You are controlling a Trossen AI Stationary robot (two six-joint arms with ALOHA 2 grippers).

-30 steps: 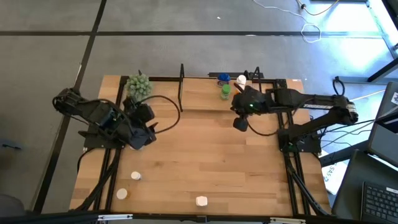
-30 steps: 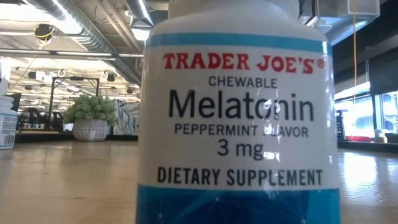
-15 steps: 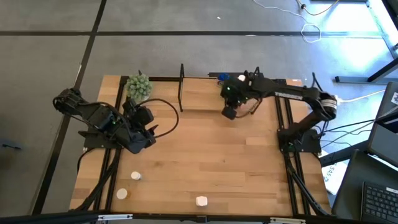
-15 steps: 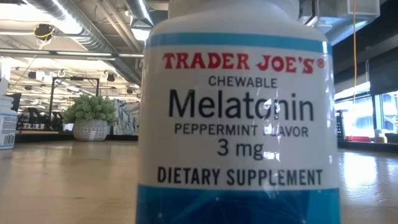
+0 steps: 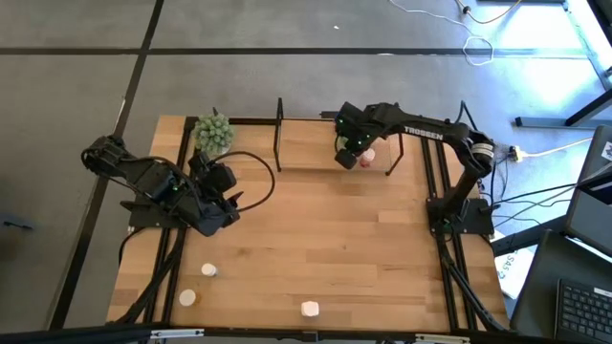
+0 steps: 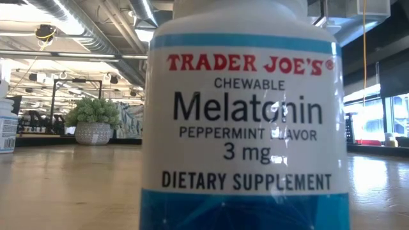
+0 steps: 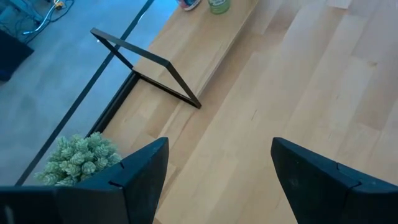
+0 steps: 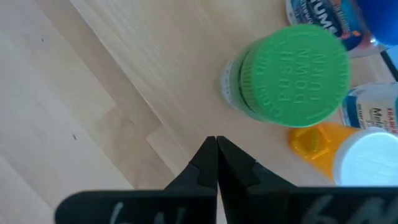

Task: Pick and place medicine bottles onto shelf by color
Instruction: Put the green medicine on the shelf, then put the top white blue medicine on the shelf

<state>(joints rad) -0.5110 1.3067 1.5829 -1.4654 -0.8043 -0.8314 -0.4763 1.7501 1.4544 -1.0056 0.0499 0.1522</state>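
the right gripper was seen over the right part of the shelf at the table's far edge, its fingers pressed together with nothing between them. just beyond the fingertips in the right wrist view, a green-capped bottle was found standing on the shelf board, with an orange bottle with a white cap touching or nearly touching it on one side and a blue-capped bottle close on the other. a pinkish bottle was noted just beside the right gripper in the high view.

the left gripper was held over the left side of the wooden table, its fingers spread wide and empty. the spiky green plant ball was seen at the far left corner, beside the shelf's black end frame.

three white-capped bottles were left standing near the table's front edge, well apart from the shelf. the low view was filled by a melatonin bottle.
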